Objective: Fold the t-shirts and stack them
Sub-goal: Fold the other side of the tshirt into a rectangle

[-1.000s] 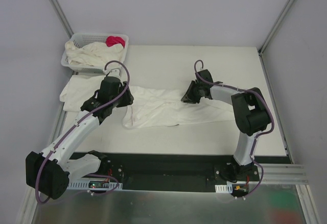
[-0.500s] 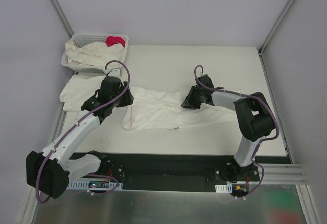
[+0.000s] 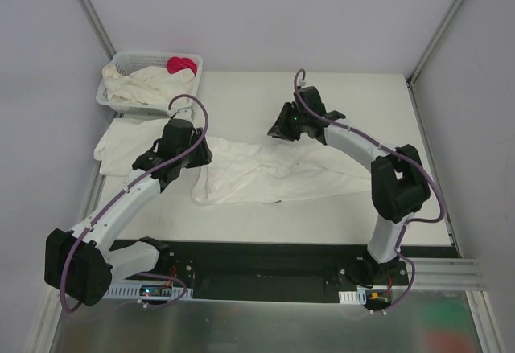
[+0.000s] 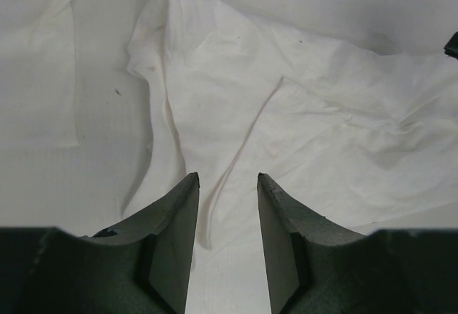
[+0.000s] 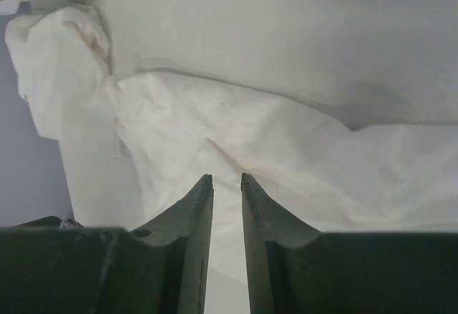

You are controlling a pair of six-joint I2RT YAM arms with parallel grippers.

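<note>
White cotton t-shirt (image 3: 273,174), rumpled across the middle of the worktop (image 3: 362,100); it should handle as light, limp and prone to sliding, so a pinch at a hem corner or shoulder edge seems best. Left fingers (image 4: 172,235) stand moderately apart over a folded edge, holding nothing. Right fingers (image 5: 189,228) leave only a narrow gap above the cloth, apparently empty. Another shirt (image 3: 121,140) lies at the worktop's left edge.

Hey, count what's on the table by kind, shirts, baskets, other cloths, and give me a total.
White to cream cotton t-shirts: 3 that I can tell apart (centre, left edge, heaped in basket)
White plastic lattice basket: 1
Small pink-red cloth: 1
Total: 5
</note>
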